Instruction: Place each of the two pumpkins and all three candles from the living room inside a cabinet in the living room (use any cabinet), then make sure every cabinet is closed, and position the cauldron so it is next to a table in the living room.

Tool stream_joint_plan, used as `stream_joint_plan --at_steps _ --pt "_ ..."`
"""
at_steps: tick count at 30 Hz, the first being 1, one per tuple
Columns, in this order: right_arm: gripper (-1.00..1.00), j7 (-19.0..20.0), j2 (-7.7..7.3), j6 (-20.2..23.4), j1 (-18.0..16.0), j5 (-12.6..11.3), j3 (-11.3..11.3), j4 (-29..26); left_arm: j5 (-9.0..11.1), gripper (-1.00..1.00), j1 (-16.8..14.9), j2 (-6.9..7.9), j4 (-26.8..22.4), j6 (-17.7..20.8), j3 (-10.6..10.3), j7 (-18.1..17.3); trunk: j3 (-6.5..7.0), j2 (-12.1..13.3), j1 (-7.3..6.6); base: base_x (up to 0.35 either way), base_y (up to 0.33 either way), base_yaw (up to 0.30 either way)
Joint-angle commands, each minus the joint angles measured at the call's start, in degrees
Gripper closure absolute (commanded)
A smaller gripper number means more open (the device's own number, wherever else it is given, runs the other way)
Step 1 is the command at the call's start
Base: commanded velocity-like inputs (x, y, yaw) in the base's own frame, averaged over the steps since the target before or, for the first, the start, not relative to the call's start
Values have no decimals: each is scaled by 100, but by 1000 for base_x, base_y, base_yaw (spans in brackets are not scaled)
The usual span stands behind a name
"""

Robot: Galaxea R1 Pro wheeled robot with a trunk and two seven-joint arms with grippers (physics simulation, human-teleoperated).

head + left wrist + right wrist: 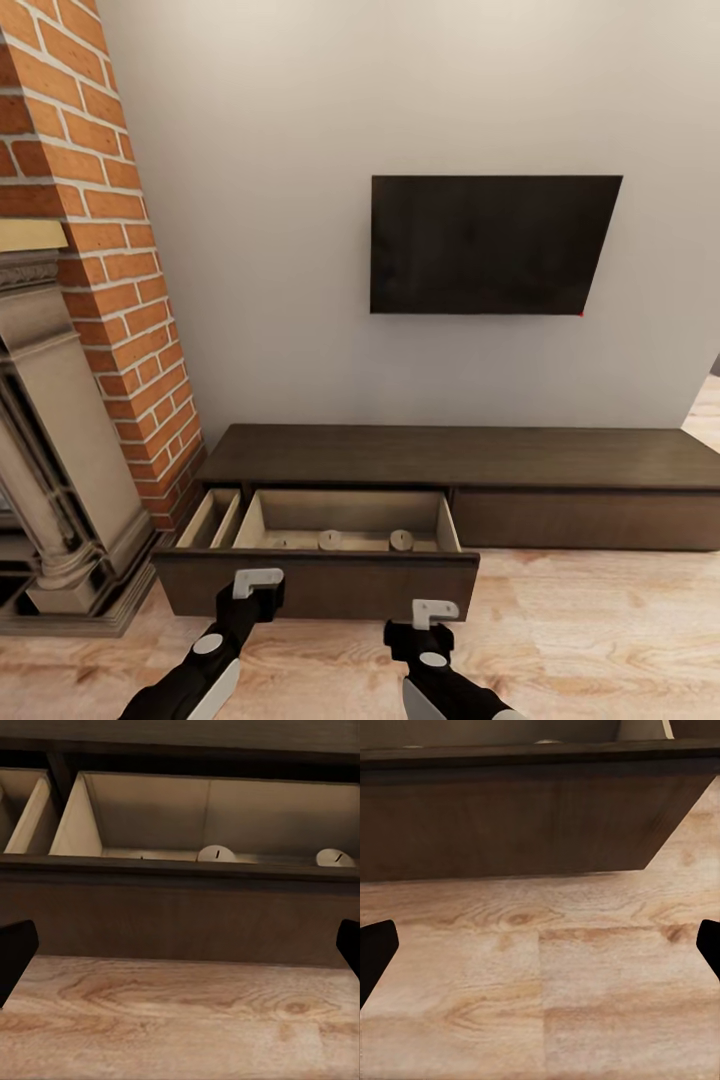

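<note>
Pale wood floor (600, 620) runs beneath both arms. Left gripper (180, 945) and right gripper (540, 945) hang low with fingers spread wide, holding nothing, just before the pulled-out drawer (320, 585) of the cabinet (470, 455). Three candles (330, 539) (401, 538) lie inside. Beyond: one black screen (490, 245), grey wall, brick fireplace (90, 250).

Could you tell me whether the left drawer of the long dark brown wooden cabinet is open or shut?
Open. The drawer is pulled out from the cabinet, exposing its pale interior with three cream-white candles inside.
</note>
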Motion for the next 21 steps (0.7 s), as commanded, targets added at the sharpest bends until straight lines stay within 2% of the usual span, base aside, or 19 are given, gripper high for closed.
stream_joint_plan --at_steps 1,8,14,21 --pt "-100 40 -1 -34 -3 -59 54 2 62 -100 -9 4 -5 -30 -48 48 -24 -45 22 0 0 0" --pt "-100 161 -2 -52 56 -40 70 1 55 -100 -6 -6 3 -23 -54 7 -150 -326 176 0 0 0" --pt "-100 142 -8 -624 199 58 145 2 41 -100 -10 -5 6 0 -54 -405 -258 -566 308 0 0 0" --pt "-100 88 -1 -977 283 124 176 -16 33 -100 -7 -5 7 8 -57 -493 -383 -847 462 0 0 0"
